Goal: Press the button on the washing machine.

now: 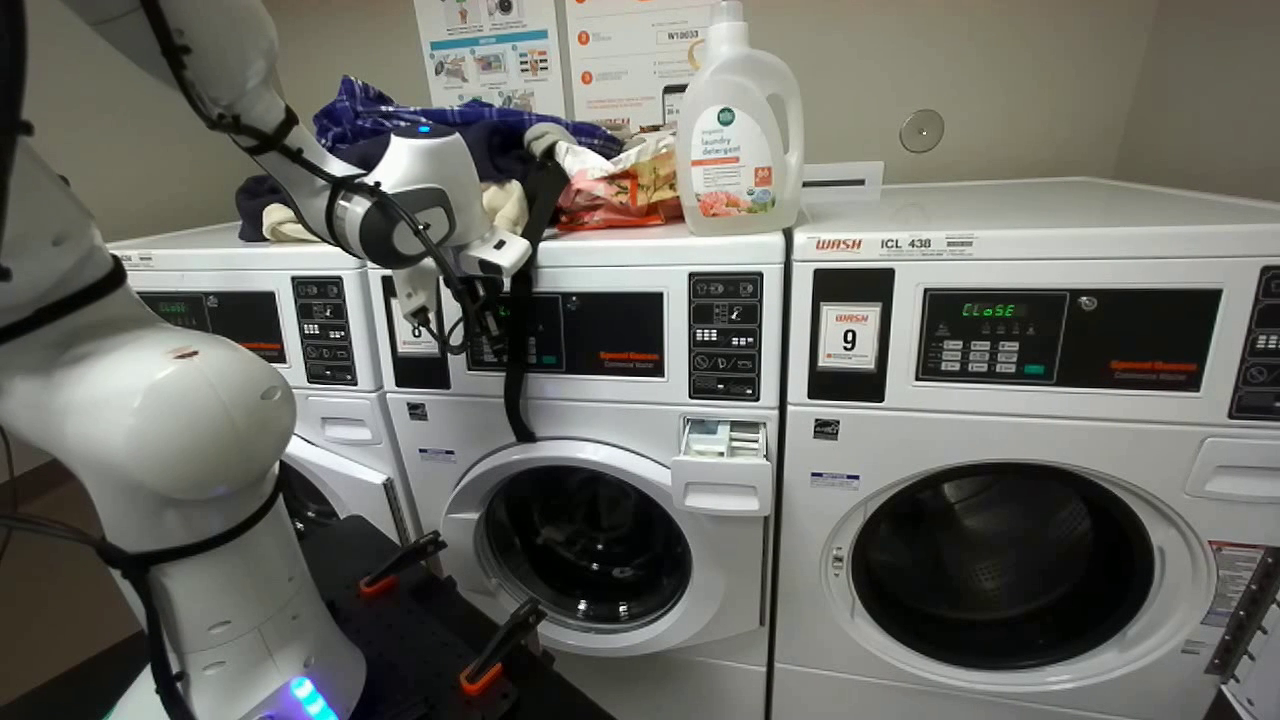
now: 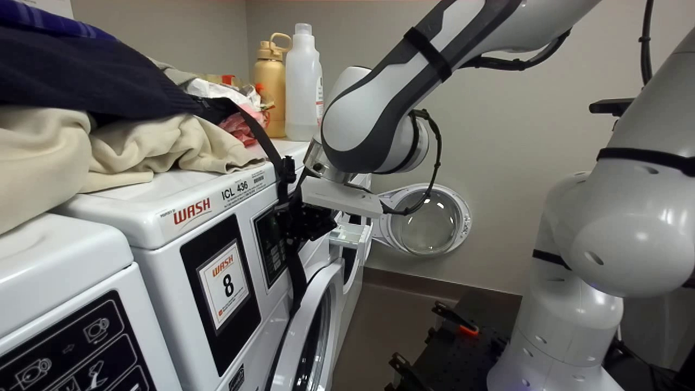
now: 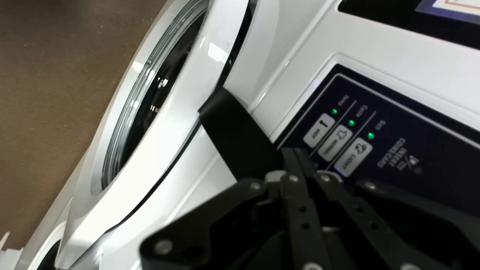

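The washing machine (image 1: pixel 430 420) is the white front-loader in the middle with the "8" sticker; it also shows in an exterior view (image 2: pixel 163 228). Its dark control panel (image 3: pixel 405 131) fills the right of the wrist view. Light HOT (image 3: pixel 318 130), NORMAL (image 3: pixel 335 143) and LIGHT (image 3: pixel 353 156) labels have green lamps beside them. My gripper (image 3: pixel 298 152) is shut and empty, its fingertips together at the panel's lower edge beside these labels. I cannot tell whether they touch the panel. The gripper hides other buttons. In an exterior view my gripper (image 1: pixel 490 345) stands before the panel's left part.
A black strap (image 3: pixel 240 135) hangs down the machine front right beside my fingertips. The porthole door (image 1: pixel 590 545) stands partly ajar below, and the detergent drawer (image 1: pixel 722 485) is pulled out. Clothes (image 2: pixel 163 146) and a detergent bottle (image 1: pixel 740 140) stand on top. Machine "9" (image 1: pixel 1000 440) is alongside.
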Available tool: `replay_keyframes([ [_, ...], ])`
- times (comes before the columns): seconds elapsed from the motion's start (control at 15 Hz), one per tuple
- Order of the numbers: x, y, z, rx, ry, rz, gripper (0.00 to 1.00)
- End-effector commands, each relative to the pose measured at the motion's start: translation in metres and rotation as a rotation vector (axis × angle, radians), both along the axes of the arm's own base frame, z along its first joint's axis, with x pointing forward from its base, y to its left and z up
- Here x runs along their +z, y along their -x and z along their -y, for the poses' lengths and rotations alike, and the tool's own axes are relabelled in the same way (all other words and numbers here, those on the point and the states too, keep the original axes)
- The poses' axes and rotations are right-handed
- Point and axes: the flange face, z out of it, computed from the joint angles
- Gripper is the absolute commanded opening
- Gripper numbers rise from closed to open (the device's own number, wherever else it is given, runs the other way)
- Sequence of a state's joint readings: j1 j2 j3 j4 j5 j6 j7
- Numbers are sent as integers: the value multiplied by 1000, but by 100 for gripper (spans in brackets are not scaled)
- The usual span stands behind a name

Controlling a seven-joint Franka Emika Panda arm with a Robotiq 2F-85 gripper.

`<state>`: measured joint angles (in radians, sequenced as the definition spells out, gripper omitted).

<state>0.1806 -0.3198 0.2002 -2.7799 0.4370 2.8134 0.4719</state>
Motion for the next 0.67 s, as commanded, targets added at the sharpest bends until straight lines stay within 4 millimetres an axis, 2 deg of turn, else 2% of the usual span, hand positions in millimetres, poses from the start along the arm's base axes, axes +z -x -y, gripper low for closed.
replay_keyframes([
  [0.0, -1, -8, 0, -66, -2, 69, 0],
  [0.6, -8, -1, 1, -210, -49, 123, 0],
])
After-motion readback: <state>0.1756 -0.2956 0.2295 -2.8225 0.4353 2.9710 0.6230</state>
